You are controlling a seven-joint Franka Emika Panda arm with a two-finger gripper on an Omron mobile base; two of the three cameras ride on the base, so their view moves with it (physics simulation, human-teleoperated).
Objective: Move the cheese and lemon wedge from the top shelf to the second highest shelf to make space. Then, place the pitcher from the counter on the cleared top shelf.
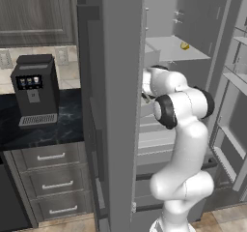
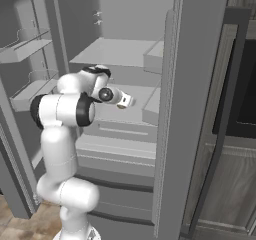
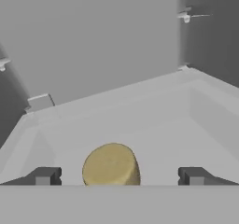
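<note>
In the left base view I noted the lemon wedge (image 1: 185,46) at one o'clock on the top shelf (image 1: 169,48). In the hand view the gripper (image 3: 119,176) stood released, clear of the cheese (image 3: 111,165) at six o'clock on the second highest shelf (image 3: 154,125); I judged a straight withdrawal best.

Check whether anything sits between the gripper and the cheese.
Nothing visible does. In the hand view the cheese lies on a grey shelf, right between the open gripper's two fingertips, with bare shelf on either side of it.
</note>
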